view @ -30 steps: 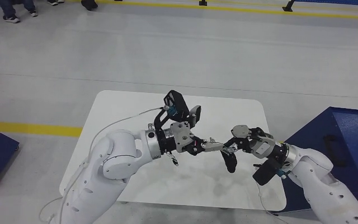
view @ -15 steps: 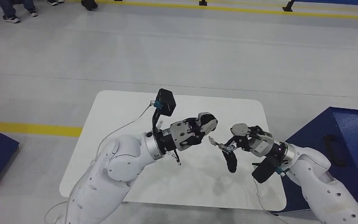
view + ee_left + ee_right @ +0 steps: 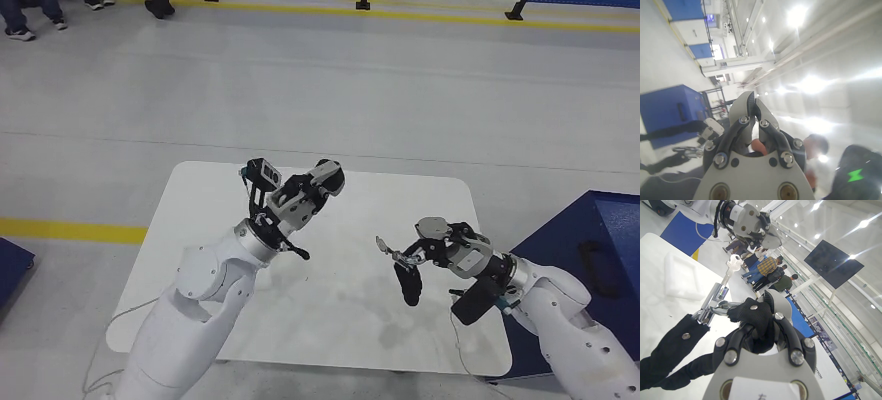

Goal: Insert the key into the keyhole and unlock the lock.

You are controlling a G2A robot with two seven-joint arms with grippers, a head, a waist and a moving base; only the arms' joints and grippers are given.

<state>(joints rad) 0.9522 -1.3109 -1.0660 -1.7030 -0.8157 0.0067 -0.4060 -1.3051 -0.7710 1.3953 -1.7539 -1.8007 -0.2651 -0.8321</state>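
Key (image 3: pixel 734 263) seated in lock (image 3: pixel 717 292) above desk (image 3: pixel 200 220), right gripper (image 3: pixel 428 247) fingers (image 3: pixel 779 304) clamped on black sleeve (image 3: pixel 751 313); left gripper (image 3: pixel 753 102) well apart, fingers (image 3: pixel 762 109) together, empty; likely next: regrasp key head, turn.

My left gripper (image 3: pixel 328 180) was wide open beside the key a second ago right at the lock (image 3: pixel 402 260), and I have swung that gripper up and back, now well apart from the lock, with the key left standing in it.
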